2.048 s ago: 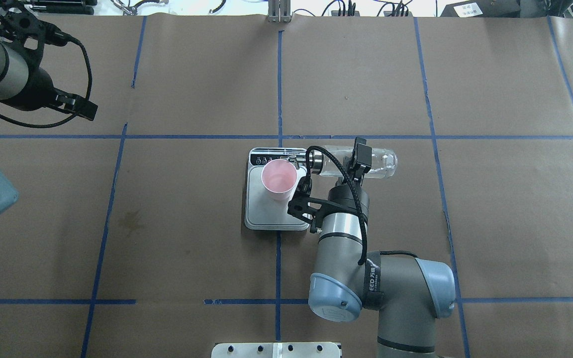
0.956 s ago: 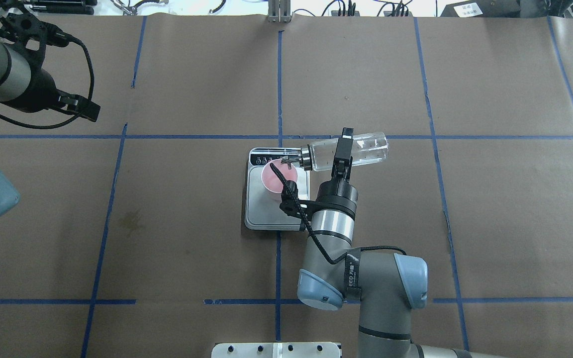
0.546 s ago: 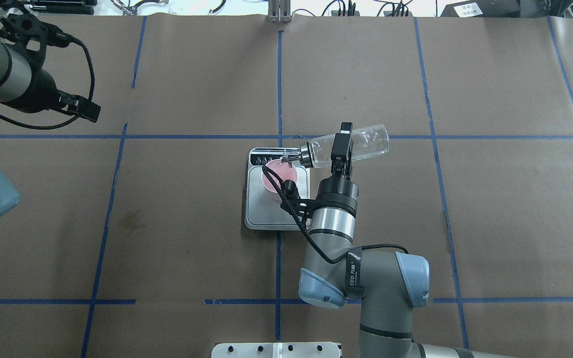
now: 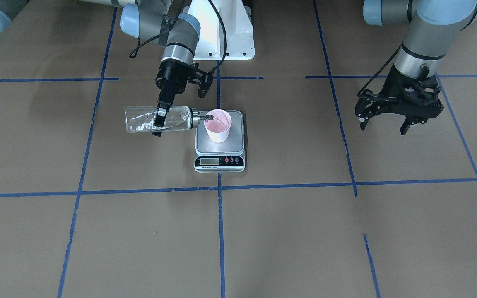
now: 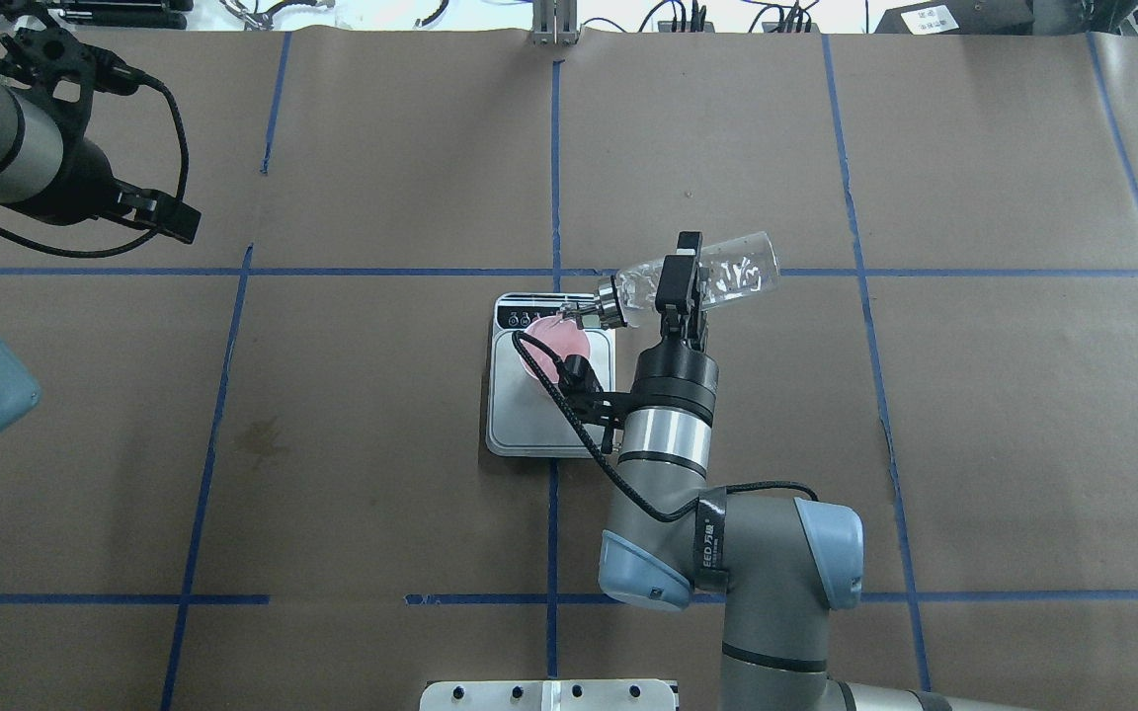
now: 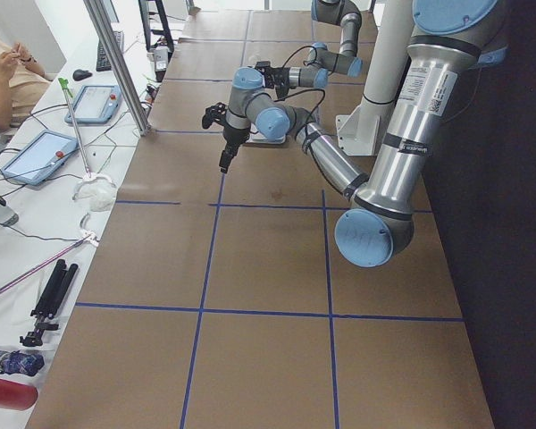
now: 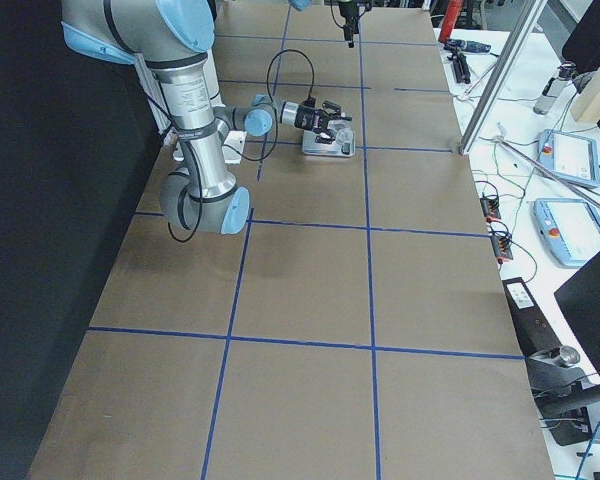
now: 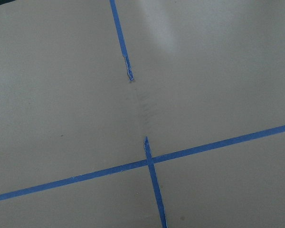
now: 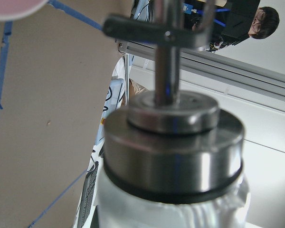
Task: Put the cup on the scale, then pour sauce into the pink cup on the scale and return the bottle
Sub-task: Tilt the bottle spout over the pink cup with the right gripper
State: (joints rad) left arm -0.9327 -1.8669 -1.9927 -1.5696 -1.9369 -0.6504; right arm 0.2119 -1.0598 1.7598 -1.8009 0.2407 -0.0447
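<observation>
The pink cup (image 4: 218, 125) stands on the scale (image 4: 220, 162) at the table's middle; in the overhead view the cup (image 5: 551, 343) is partly behind my wrist camera's cable. My right gripper (image 4: 158, 120) is shut on the clear glass bottle (image 4: 141, 119), held nearly on its side with the base a little raised. Its metal spout (image 4: 205, 118) reaches over the cup's rim. In the overhead view the gripper (image 5: 678, 281) clamps the bottle (image 5: 732, 275) mid-body. The right wrist view shows the cap (image 9: 173, 152) close up. My left gripper (image 4: 382, 125) hangs open and empty, far off.
Brown paper with blue tape lines (image 5: 554, 148) covers the table. The white robot base plate (image 4: 222, 37) is behind the scale. A faint stain (image 5: 258, 439) lies left of the scale (image 5: 529, 425). Tablets (image 6: 36, 156) and cables lie on a side bench.
My right wrist has turned and tipped the bottle further, its base rising and swinging toward the table's far side while the spout stays over the cup. The left arm has stayed put.
</observation>
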